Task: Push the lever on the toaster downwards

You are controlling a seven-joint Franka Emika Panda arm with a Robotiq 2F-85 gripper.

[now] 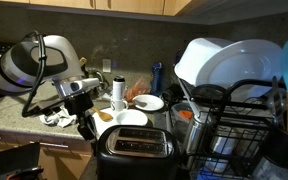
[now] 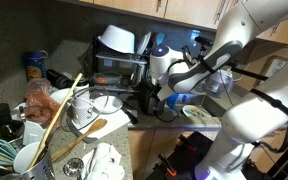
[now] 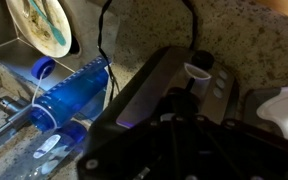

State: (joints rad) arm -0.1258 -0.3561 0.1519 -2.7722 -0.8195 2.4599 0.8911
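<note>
The black toaster [image 1: 134, 150], silver-topped, sat at 6 o'clock in an exterior view, its base cut off by the frame. The gripper [image 1: 86, 123] hung just beside it at 10 o'clock, its fingers too dark to tell whether spread or closed. In the wrist view, a blue bottle [image 3: 72, 95] lay at 9 o'clock, its label unreadably blurred.

Dimly lit kitchen corner. Wooden wall cabinets [image 1: 124, 7] run along the top edge in both exterior views. A speckled stone backsplash [image 1: 124, 50] fills the centre of the frame. A matching countertop [image 1: 14, 125] lies at lower left, with wooden base cabinets [image 1: 56, 160] beneath it. In the wrist view, a speckled stone surface [image 3: 244, 40] occupies the upper right.
</note>
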